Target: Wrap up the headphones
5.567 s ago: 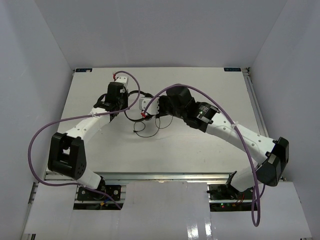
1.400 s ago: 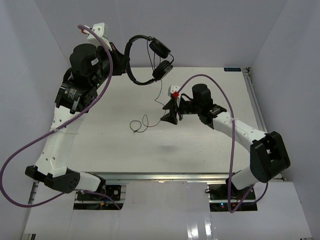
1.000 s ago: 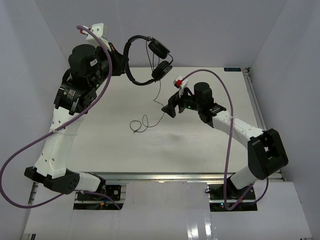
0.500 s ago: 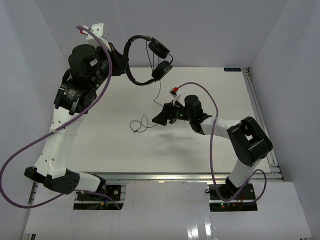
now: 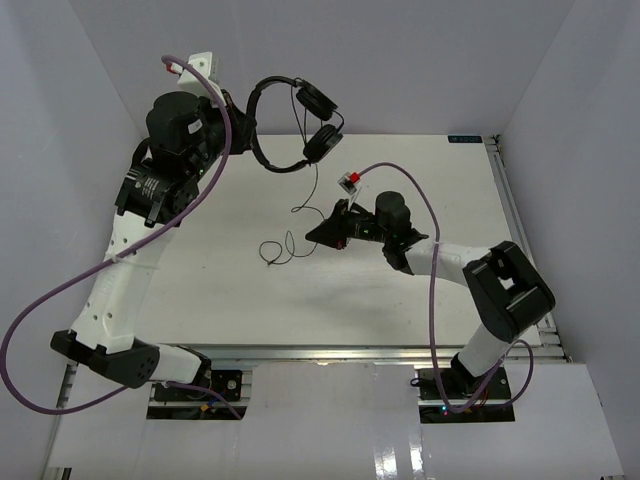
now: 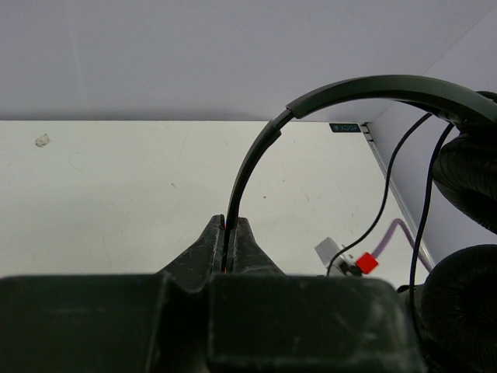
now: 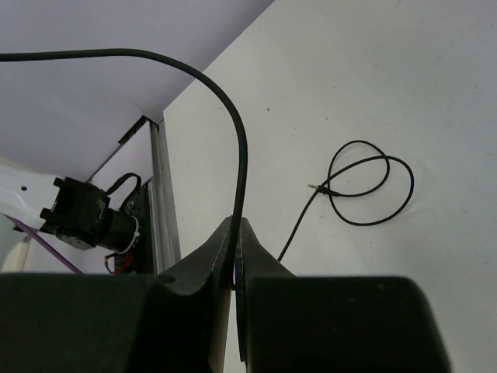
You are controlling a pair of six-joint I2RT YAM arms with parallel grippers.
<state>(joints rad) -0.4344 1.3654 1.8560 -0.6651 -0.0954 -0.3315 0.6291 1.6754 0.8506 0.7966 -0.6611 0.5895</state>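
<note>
Two tools, both clamped. My left tool [image 6: 231, 227] pinches the thin headband [image 6: 256, 155] of the headphones [image 5: 322, 143] and holds them in the air over the far left of the table [image 5: 430, 300], with the earcups [image 5: 315, 100] hanging free. My right tool [image 7: 235, 237], low over the middle of the table, is closed on the cord [image 7: 242, 155] partway along its length. Past that pinch the free end lies on the table in a small loop [image 7: 365, 190].

I judge the cord is caught and the winding is about to start. The next move calls for carrying the pinched cord up and around the headphones, with enough slack that the headband isn't tugged out of my left tool. The loose tail should trail behind without snagging.
</note>
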